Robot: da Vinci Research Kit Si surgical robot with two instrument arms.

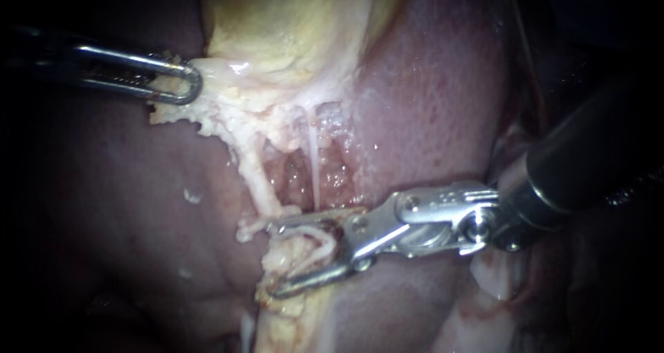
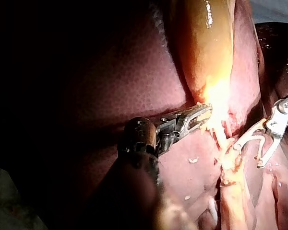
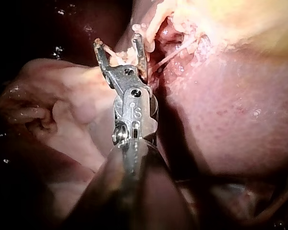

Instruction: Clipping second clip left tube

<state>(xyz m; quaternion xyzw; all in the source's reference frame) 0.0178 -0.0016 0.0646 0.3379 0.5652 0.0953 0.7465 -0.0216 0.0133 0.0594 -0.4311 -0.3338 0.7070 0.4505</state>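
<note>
The yellowish gallbladder (image 1: pixel 290 28) hangs at the top, with pale tissue trailing off its lower end. My left instrument (image 1: pixel 181 83) comes in from the upper left, and its jaws are shut on that pale tissue. The thick left tube (image 1: pixel 259 180) runs down from there. My right instrument (image 1: pixel 273 258) reaches in from the right, its jaws open in front of this tube low down. A small white curved piece (image 1: pixel 315 239), seemingly a clip, lies between those jaws. The thin right tube (image 1: pixel 315 163) stands just beside the left one. The right wrist view shows pale tissue between the spread jaws (image 3: pixel 117 43).
Pink-red liver (image 1: pixel 429 104) surrounds the tubes on both sides. A raw reddish hollow (image 1: pixel 297 176) lies between the two tubes. The right instrument's dark shaft (image 1: pixel 588 152) crosses the right side. In the left wrist view the left instrument (image 2: pixel 201 115) lies close to the right one (image 2: pixel 249 154).
</note>
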